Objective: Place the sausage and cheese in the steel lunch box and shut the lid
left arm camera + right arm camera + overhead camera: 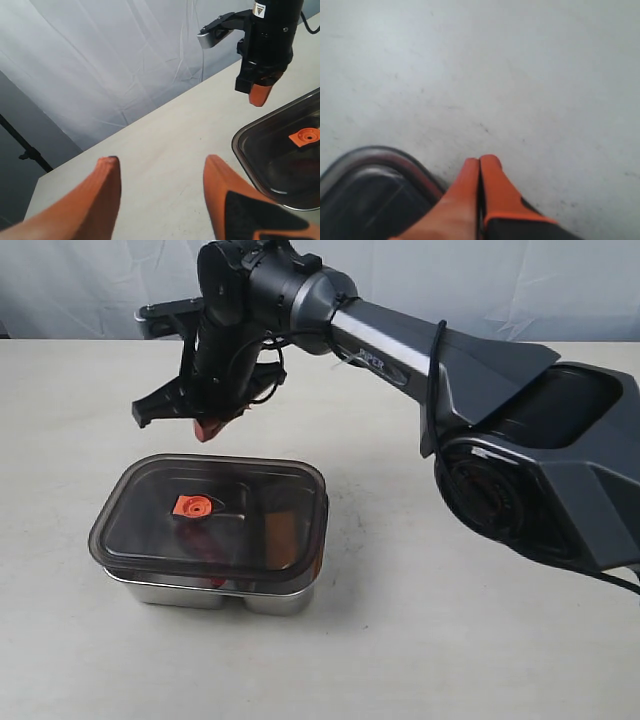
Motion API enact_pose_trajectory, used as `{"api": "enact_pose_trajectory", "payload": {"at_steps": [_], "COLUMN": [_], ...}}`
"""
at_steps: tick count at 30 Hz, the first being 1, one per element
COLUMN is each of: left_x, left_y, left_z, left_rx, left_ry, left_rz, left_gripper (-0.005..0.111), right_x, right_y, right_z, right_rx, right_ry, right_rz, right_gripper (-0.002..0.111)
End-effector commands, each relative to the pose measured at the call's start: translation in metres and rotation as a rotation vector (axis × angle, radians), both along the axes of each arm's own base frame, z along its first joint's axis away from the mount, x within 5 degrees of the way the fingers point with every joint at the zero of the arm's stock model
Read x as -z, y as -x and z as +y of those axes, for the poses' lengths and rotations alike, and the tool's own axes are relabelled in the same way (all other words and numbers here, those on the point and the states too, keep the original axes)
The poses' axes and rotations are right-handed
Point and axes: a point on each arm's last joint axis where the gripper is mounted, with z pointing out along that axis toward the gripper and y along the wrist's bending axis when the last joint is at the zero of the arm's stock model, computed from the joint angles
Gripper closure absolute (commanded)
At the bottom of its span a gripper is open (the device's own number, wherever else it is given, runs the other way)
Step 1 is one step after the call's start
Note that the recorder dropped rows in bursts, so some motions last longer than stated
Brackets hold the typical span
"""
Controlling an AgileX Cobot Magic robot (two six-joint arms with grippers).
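Observation:
The steel lunch box (205, 593) stands on the table with the dark translucent lid (240, 490) lying on top of it, its orange valve tab (190, 506) at centre. Through the lid a red shape, the sausage (200, 543), shows dimly in the left compartment, and an orange shape, the cheese (281, 538), in the right one. My right gripper (210, 427) hangs shut and empty just above the table behind the box, its fingertips (487, 162) pressed together. My left gripper (161, 160) stands open over bare table, left of the lid (285, 160).
The right arm (400, 350) stretches across from its base (540, 470) at the right. A white curtain (125, 60) hangs behind the table's far edge. Pale tabletop (430, 640) surrounds the box.

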Motion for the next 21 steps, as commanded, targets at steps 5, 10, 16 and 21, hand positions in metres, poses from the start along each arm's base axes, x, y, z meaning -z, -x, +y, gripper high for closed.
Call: {"api": "enact_pose_trajectory", "payload": {"at_steps": [5, 10, 16, 21], "left_x": [-0.002, -0.002, -0.002, -0.002], "left_y": [0.001, 0.001, 0.001, 0.001], "left_z": [0.0, 0.0, 0.0, 0.0], "left_rx": [0.008, 0.008, 0.008, 0.008], "left_ry": [0.009, 0.009, 0.009, 0.009], "left_rz": [-0.008, -0.008, -0.008, -0.008], "left_gripper": [0.058, 0.058, 0.058, 0.058], "right_x": [0.019, 0.024, 0.023, 0.025], "right_y": [-0.003, 0.002, 0.007, 0.011], "right_z": [0.011, 0.016, 0.014, 0.009], "right_rx": [0.021, -0.006, -0.028, -0.048], "right_ry": [-0.075, -0.119, -0.095, -0.037], "right_rz": [0.013, 0.073, 0.122, 0.166], "right_gripper": [0.108, 0.108, 0.108, 0.108]}}
